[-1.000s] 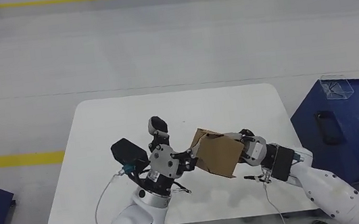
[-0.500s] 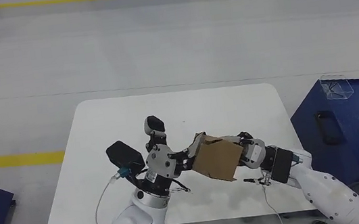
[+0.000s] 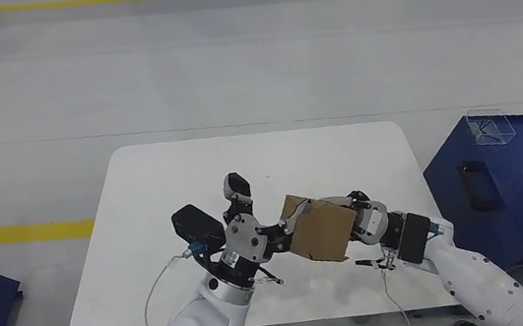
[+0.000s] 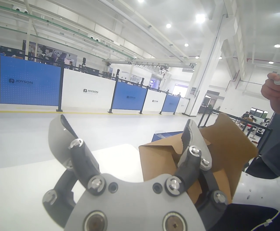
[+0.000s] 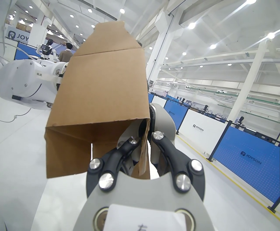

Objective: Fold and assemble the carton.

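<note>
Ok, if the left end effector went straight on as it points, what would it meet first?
Probably the carton: the left end effector is open and one finger overlaps its near edge. The centre line seems to pass over bare table, but depth is unclear.

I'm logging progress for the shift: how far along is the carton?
Done: the carton is opened into a sleeve, off the table. In hand: the right gripper pinches one wall; the left gripper is open at the opposite end. Left: a flap sticks out straight and the pinched end gapes, so both ends need closing.
</note>
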You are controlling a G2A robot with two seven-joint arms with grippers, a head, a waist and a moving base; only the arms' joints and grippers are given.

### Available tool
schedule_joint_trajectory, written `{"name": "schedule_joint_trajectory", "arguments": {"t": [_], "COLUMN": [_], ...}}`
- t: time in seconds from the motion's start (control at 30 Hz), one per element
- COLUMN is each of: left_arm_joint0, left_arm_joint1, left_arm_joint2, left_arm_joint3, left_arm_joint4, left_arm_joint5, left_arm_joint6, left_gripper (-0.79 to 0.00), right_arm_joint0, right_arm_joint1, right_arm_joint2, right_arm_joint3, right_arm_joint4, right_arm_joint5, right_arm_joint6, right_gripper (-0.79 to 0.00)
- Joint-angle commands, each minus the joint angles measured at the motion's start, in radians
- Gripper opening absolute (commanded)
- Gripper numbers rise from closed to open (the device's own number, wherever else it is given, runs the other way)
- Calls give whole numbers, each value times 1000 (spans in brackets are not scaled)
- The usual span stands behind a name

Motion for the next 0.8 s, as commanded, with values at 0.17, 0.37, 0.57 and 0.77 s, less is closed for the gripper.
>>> {"name": "schedule_joint_trajectory", "arguments": {"t": [0.17,0.37,0.57,0.77], "left_arm_joint0": [1,3,14,21], "left_arm_joint1": [-5,-9,-12,-15], "left_arm_joint2": [4,3,-23,-25], "left_arm_joint3": [3,-1,-10,-5], "left_arm_joint4": [44,73,74,93], "left_arm_joint5": [-13,-23,-19,-35], "left_arm_joint6": [-35,-55,-52,-74], "left_gripper": [0,0,0,0], "right_arm_joint0": [2,1,-4,-13], "right_arm_joint1": [-9,-15,-16,-20], "right_arm_joint2": [6,26,59,76], "right_arm_joint3": [-4,-2,-1,-3], "right_arm_joint4": [-17,-19,-39,-63], "right_arm_joint5": [-15,-23,-12,-11], "right_arm_joint6": [5,8,-4,-26], "right_gripper": [-785,-785,-785,-785]}}
